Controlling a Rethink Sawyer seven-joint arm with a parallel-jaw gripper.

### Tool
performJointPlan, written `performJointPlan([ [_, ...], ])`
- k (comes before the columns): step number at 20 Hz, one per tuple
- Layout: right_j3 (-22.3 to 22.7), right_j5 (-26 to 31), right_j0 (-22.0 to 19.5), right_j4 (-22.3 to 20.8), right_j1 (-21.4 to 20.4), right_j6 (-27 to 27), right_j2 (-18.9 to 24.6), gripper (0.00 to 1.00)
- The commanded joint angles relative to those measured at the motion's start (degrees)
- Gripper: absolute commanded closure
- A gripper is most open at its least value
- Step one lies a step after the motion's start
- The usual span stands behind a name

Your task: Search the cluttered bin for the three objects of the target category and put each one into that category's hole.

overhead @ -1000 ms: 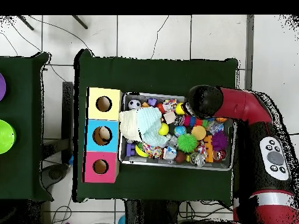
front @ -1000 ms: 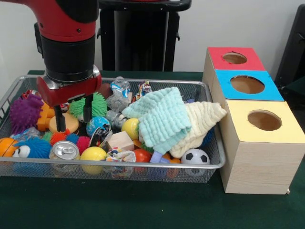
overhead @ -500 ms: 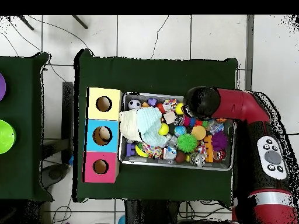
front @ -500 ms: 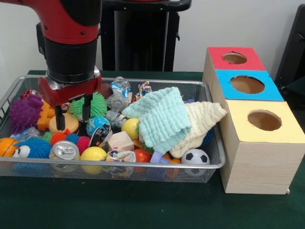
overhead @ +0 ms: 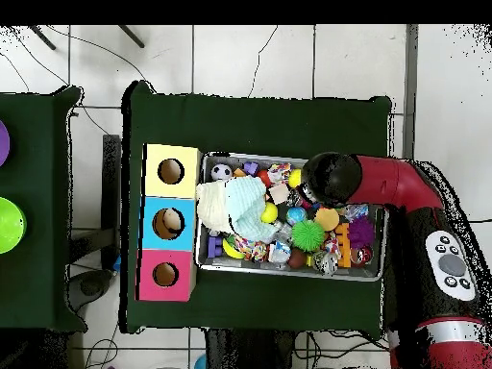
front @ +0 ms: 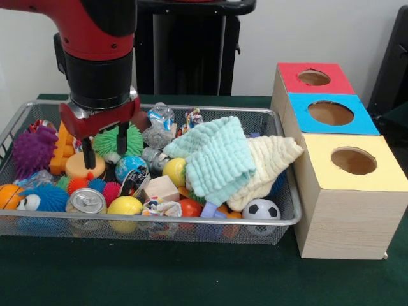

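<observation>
End effector (front: 104, 145) lowers slightly, drifting toward the green spiky ball (front: 118, 140), fingers apart, empty.
Nothing taken from the wire bin (front: 191, 224) yet; search continues.

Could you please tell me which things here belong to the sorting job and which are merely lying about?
Job: wire bin, gripper, wooden boxes with holes.
Apparently lying about: mint cloth, cream cloth, drink can.

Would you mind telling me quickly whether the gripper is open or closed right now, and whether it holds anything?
Gripper: open and empty, above the toys in the bin.
</observation>
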Motion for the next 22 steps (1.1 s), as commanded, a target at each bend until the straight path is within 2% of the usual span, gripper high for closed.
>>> performJointPlan([
  [1,7.23,3.9,-1.69,-6.45,-0.82,-18.31,5.24,0.0],
  [5,10.28,0.37,-5.57,-5.32,-1.1,-18.88,8.75,0.0],
  [7,12.32,-0.91,-8.13,-5.55,-1.02,-21.27,11.25,0.0],
  [13,15.38,1.15,-11.85,-10.14,-0.66,-29.76,15.63,0.0],
  [22,20.06,-2.66,-16.8,-15.13,1.29,-33.66,19.6,0.0],
])
